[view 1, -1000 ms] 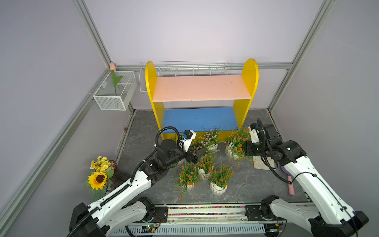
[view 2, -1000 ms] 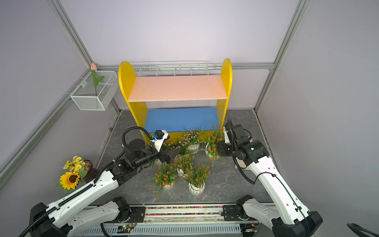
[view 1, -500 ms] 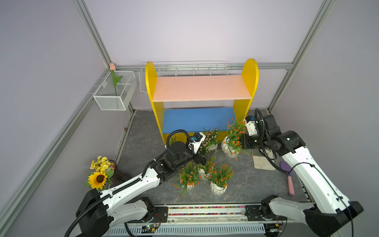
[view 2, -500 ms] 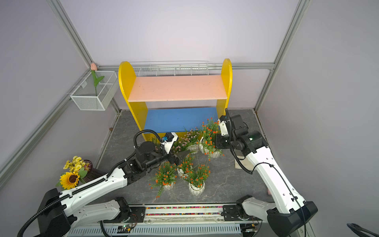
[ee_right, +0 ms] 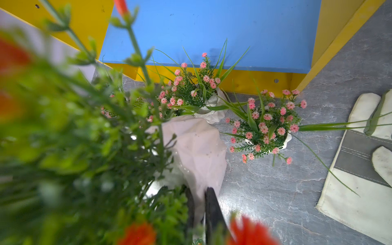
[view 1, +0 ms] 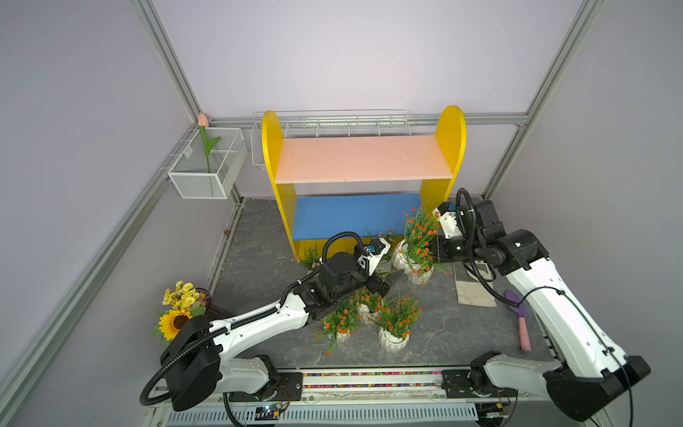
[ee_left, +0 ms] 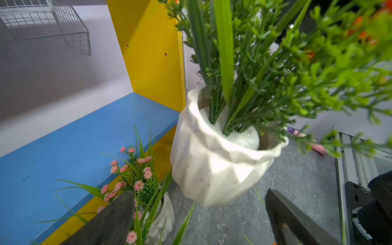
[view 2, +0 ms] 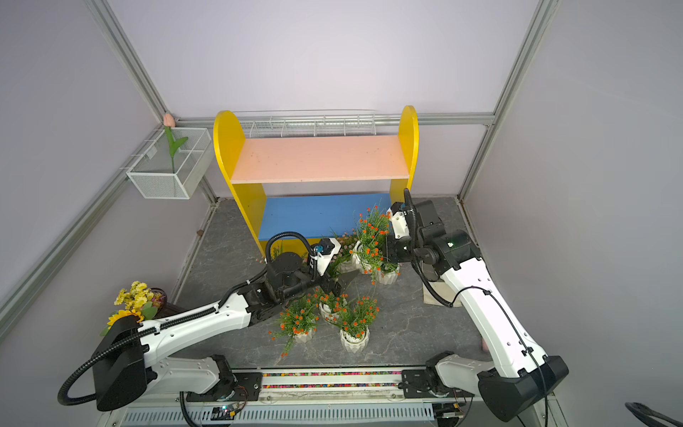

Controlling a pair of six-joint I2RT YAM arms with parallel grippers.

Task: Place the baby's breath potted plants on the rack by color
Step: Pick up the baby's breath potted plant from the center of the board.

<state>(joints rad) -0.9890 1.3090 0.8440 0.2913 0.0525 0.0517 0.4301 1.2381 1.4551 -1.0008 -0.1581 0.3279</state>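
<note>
An orange pot (view 1: 400, 256), grasped by the right gripper (ee_right: 199, 200), is now raised toward the rack (view 1: 364, 159); the left gripper (view 1: 387, 280), released, is brought closer.

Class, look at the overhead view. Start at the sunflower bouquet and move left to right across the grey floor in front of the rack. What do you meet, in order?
Sunflower bouquet → leftmost orange-flowered pot → orange-flowered plant held by the right gripper → work glove → pink-handled trowel.
</note>
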